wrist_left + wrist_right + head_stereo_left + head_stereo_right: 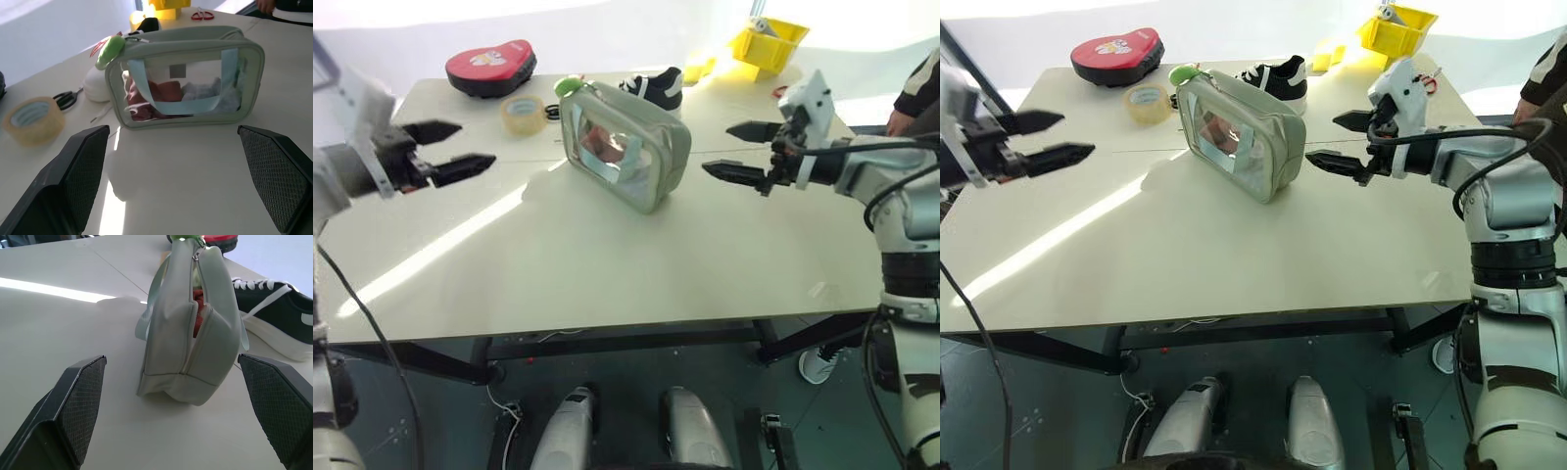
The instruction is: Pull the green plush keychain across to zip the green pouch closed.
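Fingers spread wide, the left gripper (450, 149) and right gripper (741, 150) flank the soft, floppy green pouch (625, 147), its small, squashy green plush keychain (568, 85) likely the best pinch point.

The table (607, 264) is looked down on from head height by both eye views, which share almost the whole scene, while the green pouch (186, 78) is faced level and near by the left wrist view broadside and by the right wrist view end-on.
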`<state>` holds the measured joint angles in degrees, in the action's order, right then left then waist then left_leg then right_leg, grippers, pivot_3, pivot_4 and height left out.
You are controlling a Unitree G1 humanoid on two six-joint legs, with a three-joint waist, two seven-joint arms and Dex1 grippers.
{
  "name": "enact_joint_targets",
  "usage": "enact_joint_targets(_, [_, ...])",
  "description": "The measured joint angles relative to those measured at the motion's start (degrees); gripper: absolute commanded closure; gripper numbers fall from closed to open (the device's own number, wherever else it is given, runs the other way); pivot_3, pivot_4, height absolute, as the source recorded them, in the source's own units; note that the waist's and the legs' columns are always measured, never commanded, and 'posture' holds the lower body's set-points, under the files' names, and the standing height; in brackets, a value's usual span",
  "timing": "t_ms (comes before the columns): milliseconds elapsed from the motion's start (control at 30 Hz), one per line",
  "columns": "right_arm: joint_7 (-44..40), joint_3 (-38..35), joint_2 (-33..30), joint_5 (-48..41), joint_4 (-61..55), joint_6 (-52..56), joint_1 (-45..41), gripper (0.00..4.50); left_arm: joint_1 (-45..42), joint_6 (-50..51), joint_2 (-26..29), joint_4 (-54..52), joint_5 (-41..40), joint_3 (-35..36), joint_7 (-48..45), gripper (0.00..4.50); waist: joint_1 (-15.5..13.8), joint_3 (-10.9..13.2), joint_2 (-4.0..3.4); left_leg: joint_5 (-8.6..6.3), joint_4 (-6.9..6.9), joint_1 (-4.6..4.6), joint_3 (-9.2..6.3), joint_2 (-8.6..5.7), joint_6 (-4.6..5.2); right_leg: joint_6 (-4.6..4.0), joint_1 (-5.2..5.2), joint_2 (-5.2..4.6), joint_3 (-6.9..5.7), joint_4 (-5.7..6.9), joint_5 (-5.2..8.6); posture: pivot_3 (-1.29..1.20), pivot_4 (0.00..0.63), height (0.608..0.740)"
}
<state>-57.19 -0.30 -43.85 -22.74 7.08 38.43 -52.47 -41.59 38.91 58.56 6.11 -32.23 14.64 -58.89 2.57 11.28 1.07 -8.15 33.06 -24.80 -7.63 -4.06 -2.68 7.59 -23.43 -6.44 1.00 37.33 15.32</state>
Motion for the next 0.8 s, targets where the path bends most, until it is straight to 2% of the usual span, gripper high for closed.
enact_joint_targets(167, [2.09, 0.16, 0.61, 2.30, 3.03, -0.19, -1.28, 0.00, -1.34, -1.27, -0.15, 3.42, 2.06, -1.79, -0.63, 0.02, -0.03, 0.00, 0.00, 0.00, -0.03, -0.02, 0.02, -0.02, 0.00, 0.01, -0.01, -0.01, 0.01, -0.04, -0.01, 0.00, 0.150, 0.740])
enact_joint_targets(500, [5.51, 0.66, 3.85, 4.97, 4.89, -2.47, -3.24, 0.00, -0.18, -3.33, -2.05, 1.71, 3.40, -2.62, -0.30, 0.02, -0.02, 0.01, -0.01, 0.00, -0.03, -0.02, 0.04, -0.01, 0.01, 0.01, -0.03, -0.01, 0.03, -0.03, -0.02, 0.00, 0.150, 0.740])
enact_joint_targets(800, [10.35, 5.22, 15.00, 8.76, 8.62, -4.99, -9.22, 0.00, 0.50, 0.44, -7.50, -7.99, -0.22, -4.45, 0.06, 0.02, 0.17, 0.01, -0.01, 0.00, -0.02, -0.02, 0.04, 0.00, 0.00, 0.01, -0.05, 0.00, 0.04, 0.01, -0.03, 0.00, 0.150, 0.740])
